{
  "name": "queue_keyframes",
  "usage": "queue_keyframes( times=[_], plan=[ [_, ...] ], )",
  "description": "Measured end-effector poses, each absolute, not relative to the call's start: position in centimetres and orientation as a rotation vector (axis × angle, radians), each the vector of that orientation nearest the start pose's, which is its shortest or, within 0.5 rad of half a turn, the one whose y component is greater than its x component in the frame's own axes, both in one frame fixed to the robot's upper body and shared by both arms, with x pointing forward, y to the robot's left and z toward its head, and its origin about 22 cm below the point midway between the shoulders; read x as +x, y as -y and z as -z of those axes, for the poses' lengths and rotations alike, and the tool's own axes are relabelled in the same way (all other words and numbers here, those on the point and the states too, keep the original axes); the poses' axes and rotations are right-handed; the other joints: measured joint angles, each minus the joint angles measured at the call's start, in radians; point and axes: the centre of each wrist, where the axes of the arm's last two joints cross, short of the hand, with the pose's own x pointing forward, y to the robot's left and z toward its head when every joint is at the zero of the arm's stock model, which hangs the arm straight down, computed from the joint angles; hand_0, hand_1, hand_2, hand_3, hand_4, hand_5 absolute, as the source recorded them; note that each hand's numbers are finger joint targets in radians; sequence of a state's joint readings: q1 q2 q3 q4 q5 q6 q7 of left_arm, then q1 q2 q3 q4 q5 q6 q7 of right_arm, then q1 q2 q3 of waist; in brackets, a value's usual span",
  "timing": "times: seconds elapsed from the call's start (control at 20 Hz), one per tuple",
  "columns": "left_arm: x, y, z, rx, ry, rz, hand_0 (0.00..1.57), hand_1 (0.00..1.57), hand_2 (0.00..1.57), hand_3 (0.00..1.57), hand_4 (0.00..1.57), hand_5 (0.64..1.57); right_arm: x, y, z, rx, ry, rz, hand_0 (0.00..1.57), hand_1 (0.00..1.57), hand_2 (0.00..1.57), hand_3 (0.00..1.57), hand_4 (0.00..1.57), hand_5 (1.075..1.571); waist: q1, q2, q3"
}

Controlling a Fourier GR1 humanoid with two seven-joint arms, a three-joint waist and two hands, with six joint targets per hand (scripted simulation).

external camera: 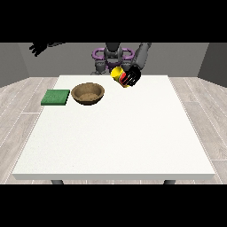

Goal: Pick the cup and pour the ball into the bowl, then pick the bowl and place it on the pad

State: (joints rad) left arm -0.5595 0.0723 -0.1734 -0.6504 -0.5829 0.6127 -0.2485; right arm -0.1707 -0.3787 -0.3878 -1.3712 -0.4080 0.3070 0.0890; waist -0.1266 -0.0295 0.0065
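You see the pad (56, 97) on the table (115, 142) at the view's left, the bowl (88, 93) just beside it on its right. The cup (119, 74) sits tilted within the fingers (131, 78) of the hand at the view's right (134, 74), behind and right of the bowl.

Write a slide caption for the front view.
Hand at view's right holds tilted yellow cup beside brown wooden bowl and green square pad.
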Motion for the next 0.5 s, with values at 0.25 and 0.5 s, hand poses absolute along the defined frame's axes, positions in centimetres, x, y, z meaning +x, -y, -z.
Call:
queue_keyframes(
  times=[0.25,0.5],
  plan=[
    [36.0,-13.8,4.8,0.936,1.552,0.95,1.36,1.36,1.57,1.57,1.47,1.531,26.4,40.6,-4.1,0.024,1.56,0.126,0.0,0.0,0.0,0.0,0.69,1.56,0.011,-0.047,-0.0007],
    [37.4,-9.9,2.0,1.038,1.505,1.069,1.33,1.33,1.57,1.57,1.47,1.535,26.2,42.5,-3.7,0.044,1.563,0.132,0.0,0.0,0.0,0.12,0.7,1.561,0.016,-0.037,-0.0035]
  ],
)
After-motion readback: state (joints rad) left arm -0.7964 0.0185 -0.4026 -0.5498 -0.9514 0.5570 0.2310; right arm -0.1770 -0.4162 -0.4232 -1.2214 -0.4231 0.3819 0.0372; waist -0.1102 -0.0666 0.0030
